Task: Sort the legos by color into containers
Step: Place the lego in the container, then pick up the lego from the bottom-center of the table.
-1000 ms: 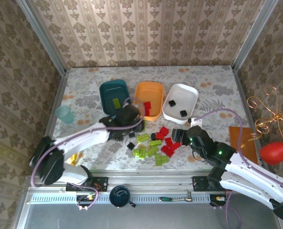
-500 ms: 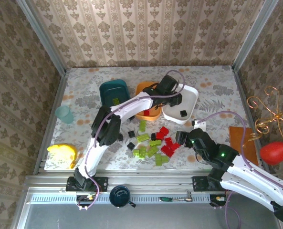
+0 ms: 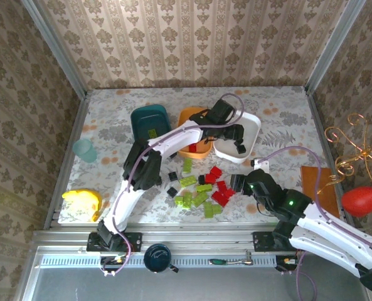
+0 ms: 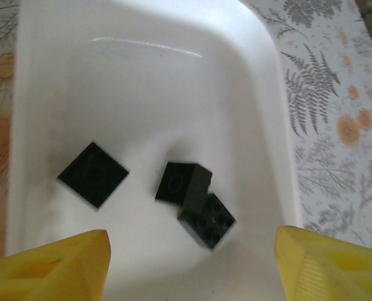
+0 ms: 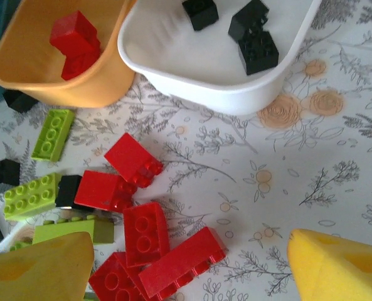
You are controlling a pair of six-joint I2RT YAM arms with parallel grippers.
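Left jaws are off the pile (image 3: 201, 194) and over the white tub (image 4: 267, 94) now, released, three blacks (image 4: 182, 182) below between them. Right jaws gape above the reds (image 5: 145, 232). Most bricks are unsorted on the bench (image 5: 298, 188).

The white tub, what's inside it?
Three small black plastic studded bricks lie in the white rounded plastic tub, two touching. Its near corners are hidden behind the left arm's yellow fingers.

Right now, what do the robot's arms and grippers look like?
The left arm and right arm are white tubes with black joints, each with a thin lilac cable. The right arm has a tiny green light. The left gripper and right gripper have chunky yellow fingers.
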